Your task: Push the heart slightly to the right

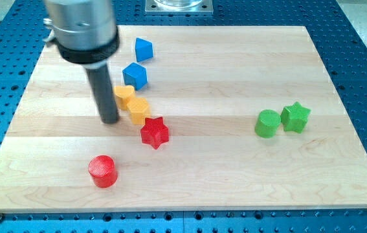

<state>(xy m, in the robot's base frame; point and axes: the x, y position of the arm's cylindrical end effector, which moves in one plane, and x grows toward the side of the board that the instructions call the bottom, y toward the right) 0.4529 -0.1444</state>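
The orange-yellow heart lies left of the board's middle, touching an orange hexagon at its lower right. My tip rests on the board just left of and slightly below the heart, a small gap away. The dark rod rises from it toward the view's top left and hides part of the board behind it.
A blue cube sits right above the heart, and a blue triangular block lies farther up. A red star lies below the hexagon and a red cylinder at lower left. A green cylinder and a green star are at the right.
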